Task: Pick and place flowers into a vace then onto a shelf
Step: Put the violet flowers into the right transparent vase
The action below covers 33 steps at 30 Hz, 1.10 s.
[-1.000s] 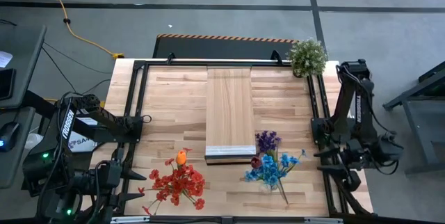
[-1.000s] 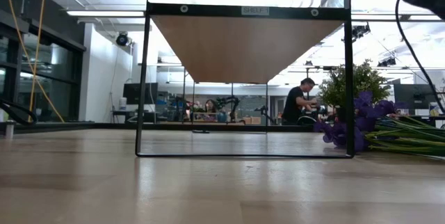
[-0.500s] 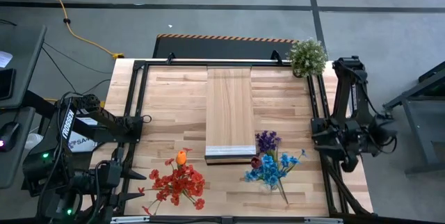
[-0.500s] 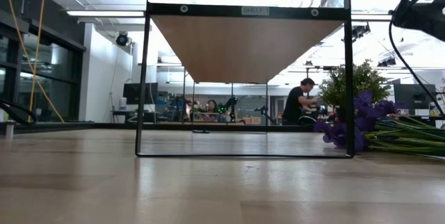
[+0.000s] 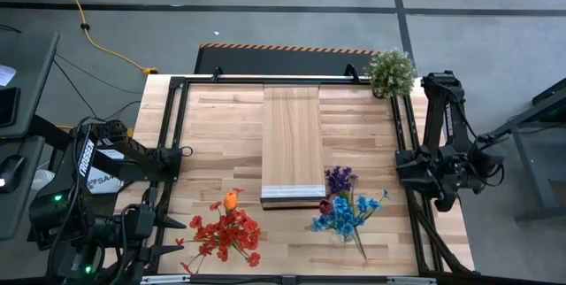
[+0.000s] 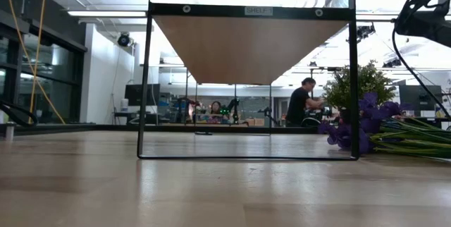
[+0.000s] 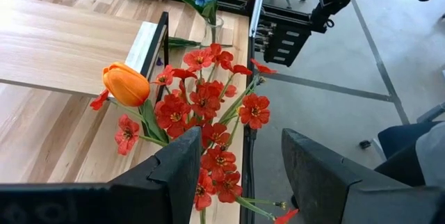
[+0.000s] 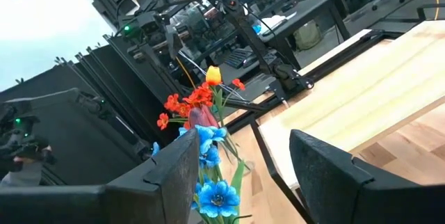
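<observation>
A bunch of red flowers with one orange tulip stands on the table near its front left. Blue flowers stand in a clear glass vase at the front right. Purple flowers lie beside them, stems flat on the table. The shelf stands on a black frame in the middle. My left gripper hangs open at the near left, short of the red bunch. My right gripper is open at the right edge, pointing level across the table.
A bushy pale-green potted plant stands at the far right corner. Black rails run along the table's left and right sides. People sit in the room beyond the table.
My right gripper has moved along the right edge toward the table's far edge and risen a little, rolling slightly; its fingers stand as wide apart as before. The flowers, vase and shelf have not moved.
</observation>
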Tool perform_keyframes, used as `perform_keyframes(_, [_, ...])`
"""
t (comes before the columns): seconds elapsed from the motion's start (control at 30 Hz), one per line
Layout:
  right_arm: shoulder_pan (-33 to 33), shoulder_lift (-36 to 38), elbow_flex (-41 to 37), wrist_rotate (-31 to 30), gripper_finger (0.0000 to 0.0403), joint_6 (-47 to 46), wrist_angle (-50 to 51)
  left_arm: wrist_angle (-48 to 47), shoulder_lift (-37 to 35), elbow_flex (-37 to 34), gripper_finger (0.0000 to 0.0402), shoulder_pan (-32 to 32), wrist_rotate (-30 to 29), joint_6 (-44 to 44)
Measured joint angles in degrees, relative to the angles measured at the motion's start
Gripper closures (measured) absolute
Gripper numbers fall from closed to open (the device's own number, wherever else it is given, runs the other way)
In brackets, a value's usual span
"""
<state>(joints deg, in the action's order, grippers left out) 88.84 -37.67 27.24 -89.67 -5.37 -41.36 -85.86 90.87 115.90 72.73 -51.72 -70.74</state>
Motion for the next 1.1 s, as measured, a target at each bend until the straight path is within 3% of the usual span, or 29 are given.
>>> perform_keyframes(0.27, [-1.56, -0.14, 0.00, 0.81, 0.0185, 3.56, 0.15, 0.04, 0.00, 0.01, 0.0169, 0.00, -0.52, -0.02])
perform_keyframes(0.4, [-4.06, -0.14, 0.00, 6.81, 0.0187, 15.70, -1.97, 0.07, 0.00, 0.00, 0.0169, 0.00, -0.95, -0.02])
perform_keyframes(0.6, [-8.04, -0.11, 0.00, 14.72, 0.0191, 36.80, -15.97, 0.08, 0.00, 0.00, 0.0169, 0.00, -0.96, -0.02])
perform_keyframes(0.83, [-10.39, 0.90, 0.00, 14.67, 0.0186, 55.74, -29.06, 0.02, 0.00, 0.01, 0.0169, 0.00, -0.94, 1.57])
perform_keyframes(1.1, [-13.65, 7.56, 0.00, 16.69, 0.0191, 70.70, -33.91, 0.02, 0.00, 0.00, 0.0169, 0.00, -0.92, 1.87])
